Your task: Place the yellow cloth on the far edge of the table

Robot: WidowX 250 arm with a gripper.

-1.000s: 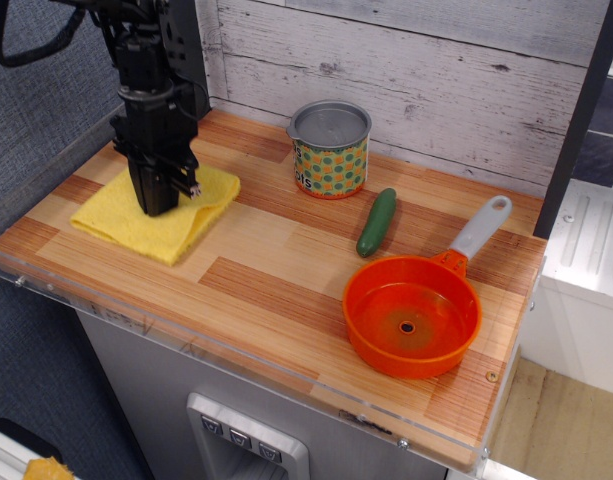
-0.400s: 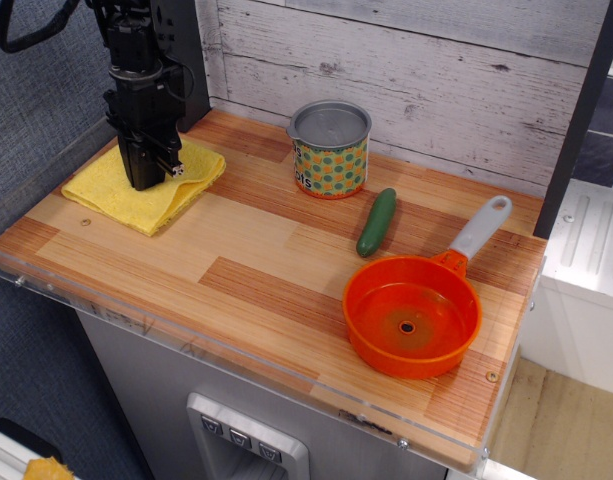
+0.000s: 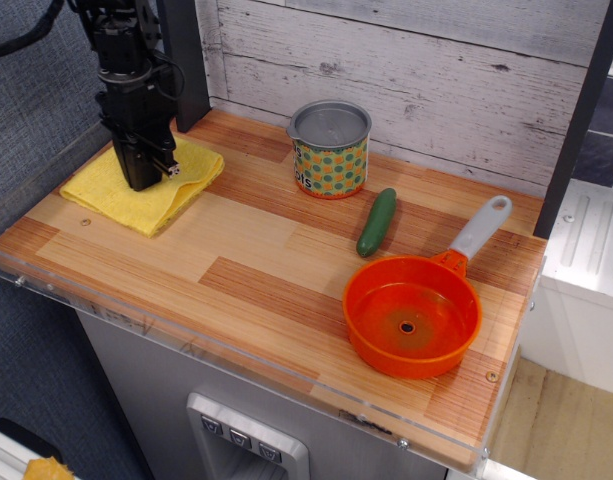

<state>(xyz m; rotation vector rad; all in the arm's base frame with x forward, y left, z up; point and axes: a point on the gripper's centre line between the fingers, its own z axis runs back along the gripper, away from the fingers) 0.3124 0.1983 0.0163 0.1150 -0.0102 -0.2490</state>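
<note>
The black pincer (image 3: 143, 178) points straight down at the left end of the surface (image 3: 236, 270), its tip pressed into the yellow cloth (image 3: 136, 190). From here the dark fingers merge into one block, so I cannot tell whether they are spread or pinching a fold of the fabric. The arm above it rises out of the top of the frame, cables looping off to the left.

The yellow cloth lies flat and folded under the pincer, sitting at about ten o'clock on the surface, near the left edge and close to the back corner. One of its corners points toward the middle of the boards.

Out at about twelve o'clock, close to the whitewashed plank wall (image 3: 406, 70), stands a tin can (image 3: 330, 148) with green and orange dots, upright, well apart from the cloth. Just past it, toward two o'clock, a small green cucumber (image 3: 377, 221) lies on the wood, tilted with one end toward the can and the other toward the orange pan (image 3: 412, 314). The pan sits at about four o'clock near the right front corner, bowl up, its grey handle (image 3: 480, 228) reaching back toward the wall. The cucumber's lower end lies just beside the pan's rim.
</note>
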